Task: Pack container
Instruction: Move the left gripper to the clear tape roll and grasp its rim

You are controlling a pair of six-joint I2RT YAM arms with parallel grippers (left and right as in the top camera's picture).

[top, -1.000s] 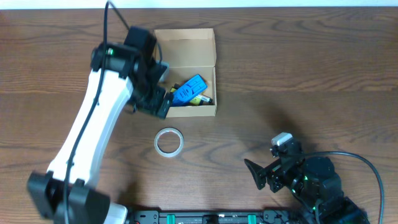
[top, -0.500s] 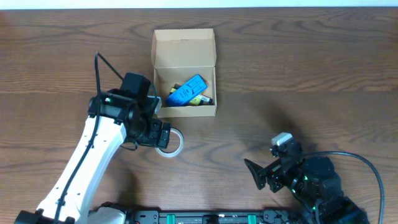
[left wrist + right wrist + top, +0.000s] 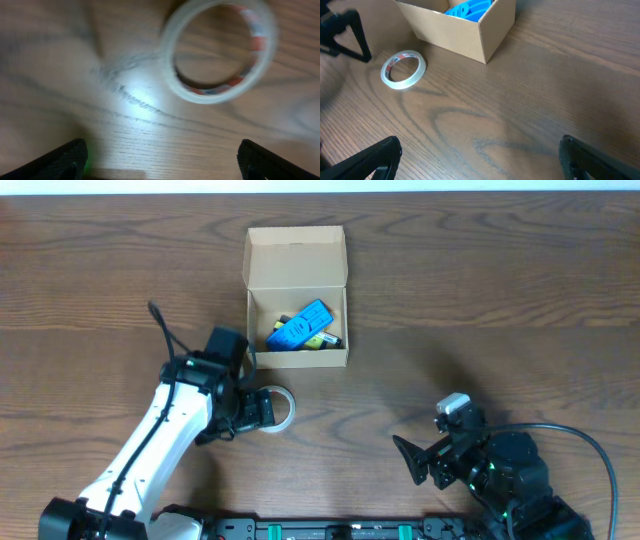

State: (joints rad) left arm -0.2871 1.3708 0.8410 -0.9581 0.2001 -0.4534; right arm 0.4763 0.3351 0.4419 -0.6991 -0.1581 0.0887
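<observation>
Tan cardboard, the box [image 3: 297, 270] is sitting near the middle of the table's [image 3: 480, 300] far edge, its lid flap open; a blue item [image 3: 300, 327] is lying inside; a tape roll [image 3: 288, 408] is lying flat towards the front edge, apart from the box; the left gripper [image 3: 252, 411] is hovering just beside the roll, jaws spread wide, holding nothing; the right gripper [image 3: 413, 460] is sitting near the front-right corner, likewise gaping and empty.
</observation>
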